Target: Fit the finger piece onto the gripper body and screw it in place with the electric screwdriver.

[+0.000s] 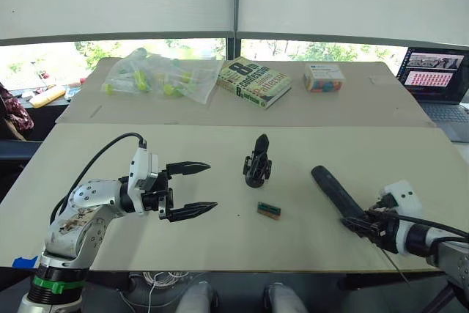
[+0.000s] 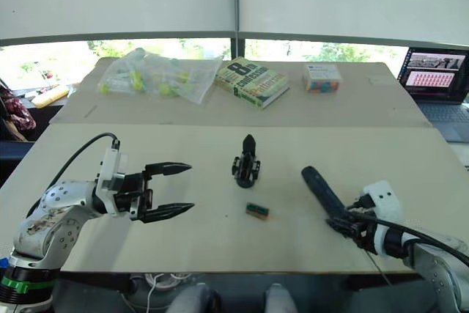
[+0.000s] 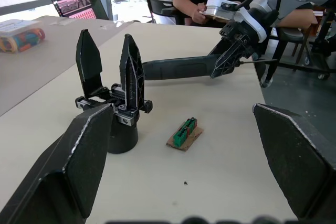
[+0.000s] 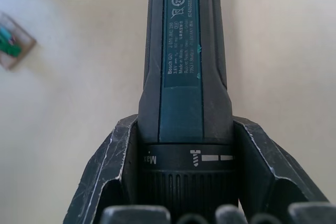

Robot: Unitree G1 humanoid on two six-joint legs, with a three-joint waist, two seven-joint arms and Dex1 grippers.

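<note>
gripping the electric screwdriver (image 1: 333, 188) near its bit end, the right gripper (image 1: 371, 225) has both fingers clamped on it at the table's (image 1: 220, 247) 4 o'clock. the left gripper (image 1: 192, 190) hovers at 8 o'clock, fingers spread wide. the gripper body (image 1: 257, 160) stands upright at centre, a small green block (image 1: 269, 210) just beside it at 5 o'clock.

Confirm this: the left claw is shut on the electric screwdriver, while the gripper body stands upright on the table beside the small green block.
Wrong arm. The right claw is shut on the electric screwdriver, as the right wrist view shows; the left claw is open and empty. The gripper body does stand upright on the table beside the small green block.
</note>
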